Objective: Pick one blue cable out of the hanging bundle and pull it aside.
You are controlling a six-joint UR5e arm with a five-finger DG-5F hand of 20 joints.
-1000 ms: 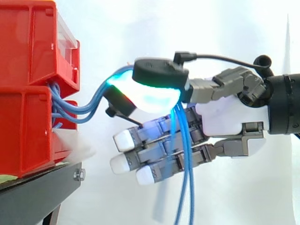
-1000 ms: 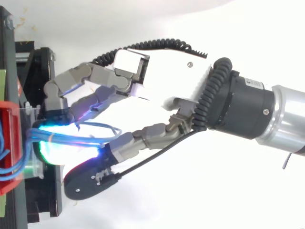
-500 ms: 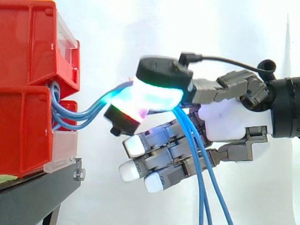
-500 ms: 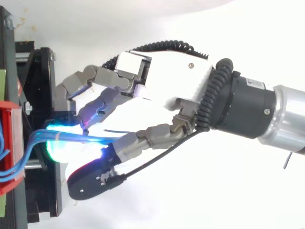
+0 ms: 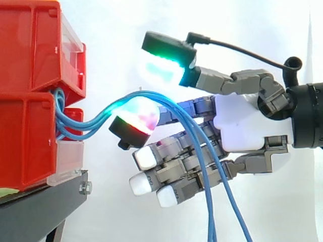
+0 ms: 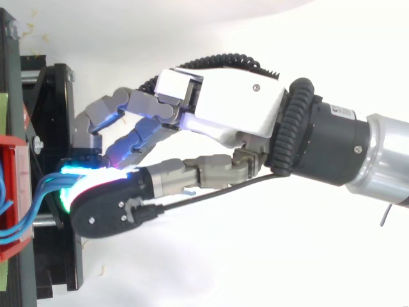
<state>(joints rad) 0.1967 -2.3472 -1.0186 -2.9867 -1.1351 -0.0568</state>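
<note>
Several blue cables [image 5: 96,121] leave the gap between the red bins [image 5: 30,75] at the left. They arch over the glowing pad of the hand's upper finger [image 5: 139,118] and hang down in front of the lower fingers. The hand [image 5: 242,126] comes in from the right with its fingers bent. Its thumb [image 5: 164,68] is raised well above the cables and does not touch them. From above, the hand [image 6: 223,109] has the thumb lying over the cables [image 6: 38,192], which run left to the red bin [image 6: 13,192].
The red bins stand stacked on a black stand [image 5: 40,206] at the left, with clear label holders [image 5: 70,38] on their fronts. A white curtain is behind. Open room lies below and right of the bins.
The thumb, pressed down on the cables against the upper finger before, has lifted clear. The cables now only rest over that finger.
</note>
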